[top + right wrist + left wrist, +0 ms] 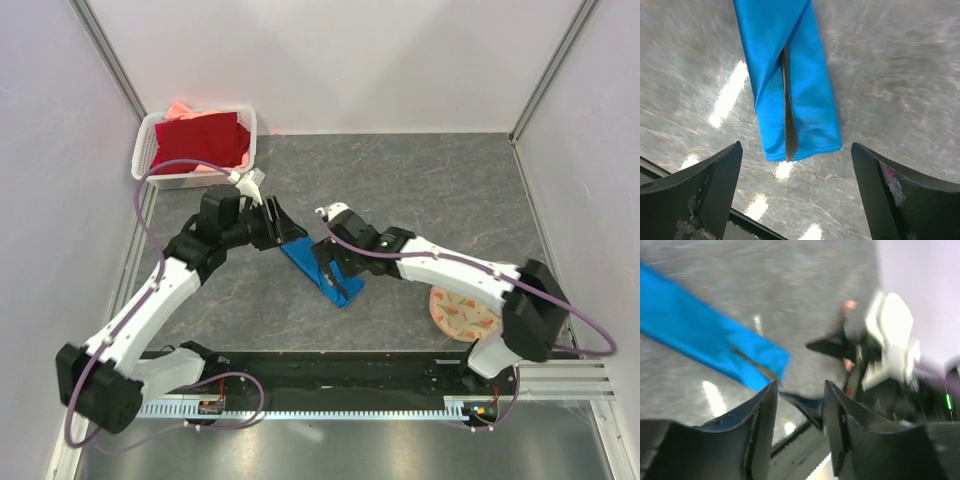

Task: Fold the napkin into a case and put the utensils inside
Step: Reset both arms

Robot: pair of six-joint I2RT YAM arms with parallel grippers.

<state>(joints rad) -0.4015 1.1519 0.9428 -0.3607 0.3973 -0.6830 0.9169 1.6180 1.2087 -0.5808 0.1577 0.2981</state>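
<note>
Here bright blue shiny cloth case (pixel 303 258) lay flat on grey marbled table (pixel 450 190), between both arms.
A thin dark utensil (pixel 788 125) sat in its fold slit; right gripper (pixel 796 150) spread wide over its end, left gripper (pixel 800 390) parted, holding nothing.

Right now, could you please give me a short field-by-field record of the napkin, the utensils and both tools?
Napkin: folded long and narrow, flat on the table
Utensils: one thin dark piece shows inside the fold; count unclear
Left tool: open, holding nothing
Right tool: open above the napkin's end, holding nothing
Elsewhere: white basket holding dark red cloth; round mat by right arm
</note>
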